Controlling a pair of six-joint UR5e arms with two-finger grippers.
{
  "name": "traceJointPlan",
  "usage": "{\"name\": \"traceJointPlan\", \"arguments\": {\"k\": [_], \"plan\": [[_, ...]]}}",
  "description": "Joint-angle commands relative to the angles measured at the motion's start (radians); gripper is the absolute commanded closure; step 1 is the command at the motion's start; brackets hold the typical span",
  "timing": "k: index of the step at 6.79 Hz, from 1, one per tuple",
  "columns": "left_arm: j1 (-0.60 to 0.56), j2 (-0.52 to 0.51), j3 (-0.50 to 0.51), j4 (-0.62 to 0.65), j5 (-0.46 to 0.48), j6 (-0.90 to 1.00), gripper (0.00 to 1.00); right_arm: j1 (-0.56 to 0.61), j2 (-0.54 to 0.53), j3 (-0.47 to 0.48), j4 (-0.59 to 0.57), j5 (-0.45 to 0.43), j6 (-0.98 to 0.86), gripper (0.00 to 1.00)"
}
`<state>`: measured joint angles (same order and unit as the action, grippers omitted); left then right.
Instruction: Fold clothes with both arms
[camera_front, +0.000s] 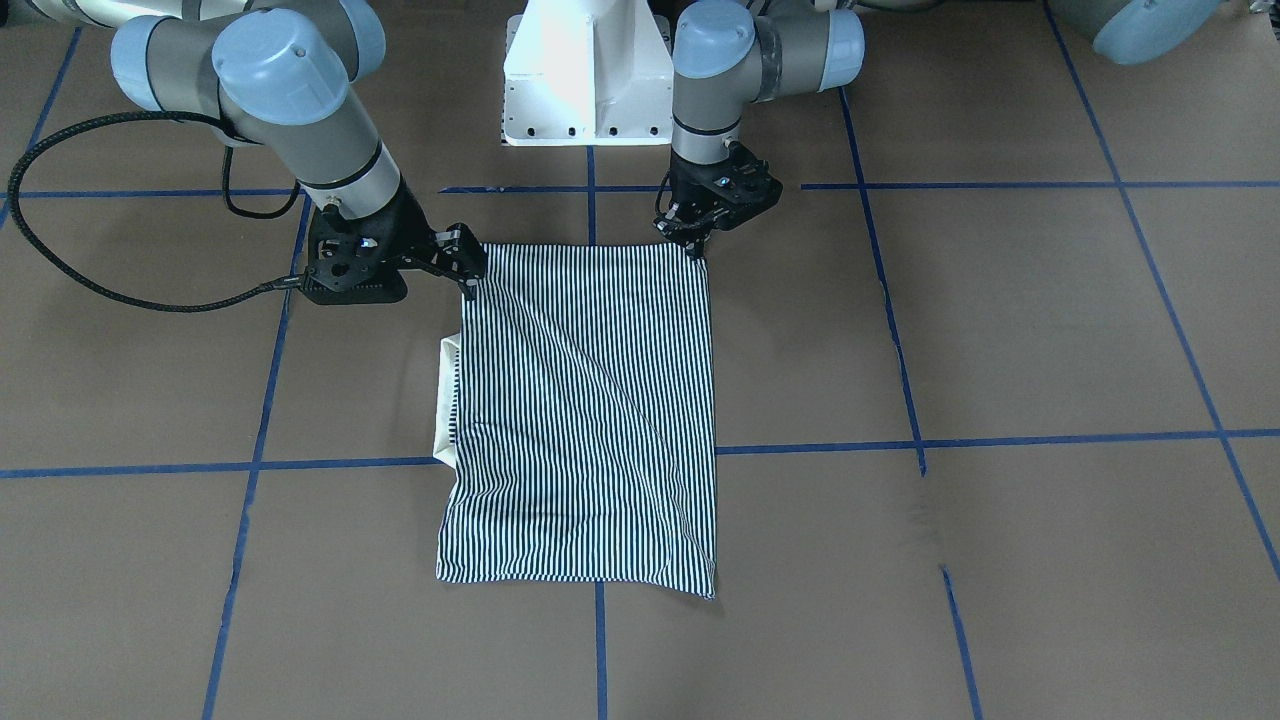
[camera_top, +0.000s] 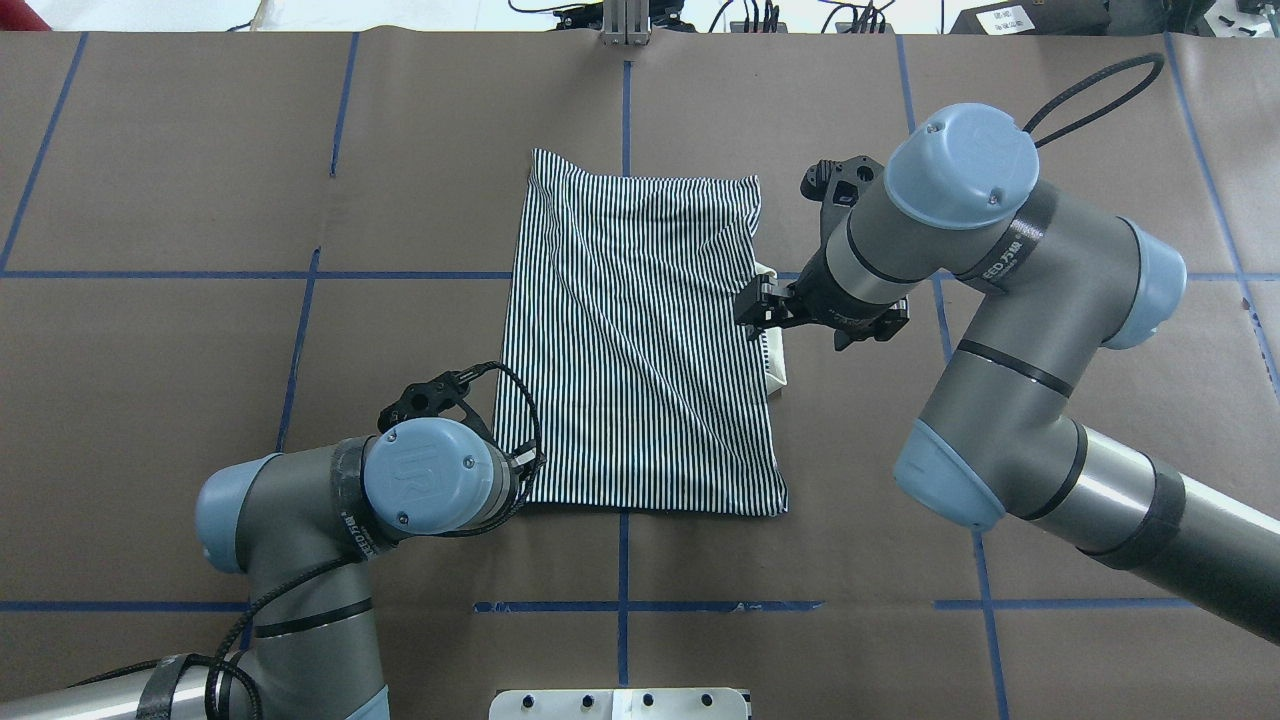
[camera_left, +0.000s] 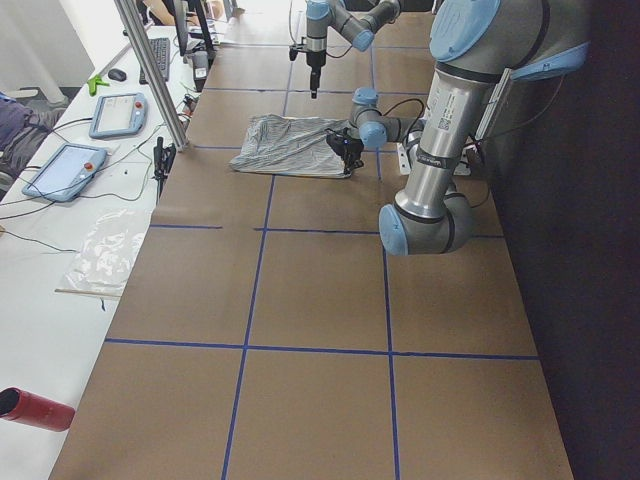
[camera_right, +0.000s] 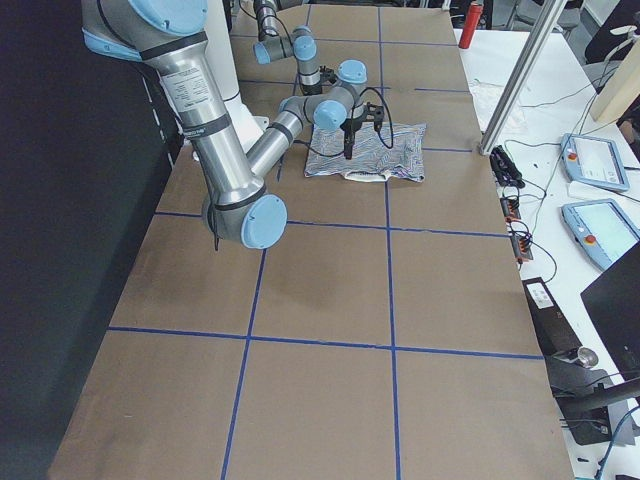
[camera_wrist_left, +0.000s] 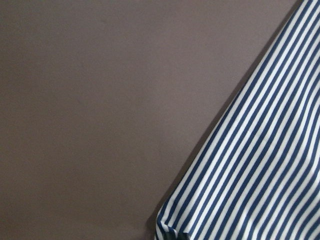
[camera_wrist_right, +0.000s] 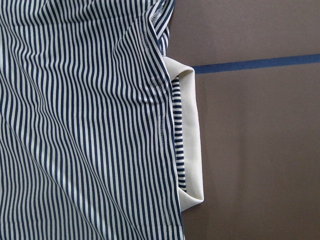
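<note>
You have 1 striped polo shirt (camera_front: 590, 420) lying flat in the middle of the table (camera_front: 1000, 330). It is folded to a rectangle, with 1 cream collar (camera_wrist_right: 192, 135) poking out on the robot's right side. Of the 2 arms, the left gripper (camera_front: 697, 243) sits at the shirt's near left corner, probably to take it for another fold. Its fingers are closed. The right gripper (camera_front: 468, 270) hovers over the collar edge, fingers apparently spread and empty.

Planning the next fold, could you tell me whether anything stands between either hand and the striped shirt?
Nothing visible does: the left hand is at a robot-side corner of the shirt, the right hand at its collar-side edge.
</note>
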<state>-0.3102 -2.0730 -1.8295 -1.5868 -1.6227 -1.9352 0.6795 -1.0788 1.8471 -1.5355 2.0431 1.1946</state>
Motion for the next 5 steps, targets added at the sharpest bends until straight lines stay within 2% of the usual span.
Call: {"name": "traceJointPlan", "arguments": {"k": [1, 4, 5], "plan": [[0.003, 0.004, -0.074, 0.086, 0.000, 0.002, 1.00, 0.000, -0.001, 0.001, 0.000, 0.000, 0.000, 0.00], [0.040, 0.004, -0.060, 0.087, 0.004, 0.001, 0.98, 0.000, -0.003, 0.003, 0.000, -0.001, 0.003, 0.00], [0.040, 0.004, -0.056, 0.087, 0.006, 0.001, 0.82, 0.000, -0.003, 0.003, 0.000, -0.003, 0.005, 0.00]]}}
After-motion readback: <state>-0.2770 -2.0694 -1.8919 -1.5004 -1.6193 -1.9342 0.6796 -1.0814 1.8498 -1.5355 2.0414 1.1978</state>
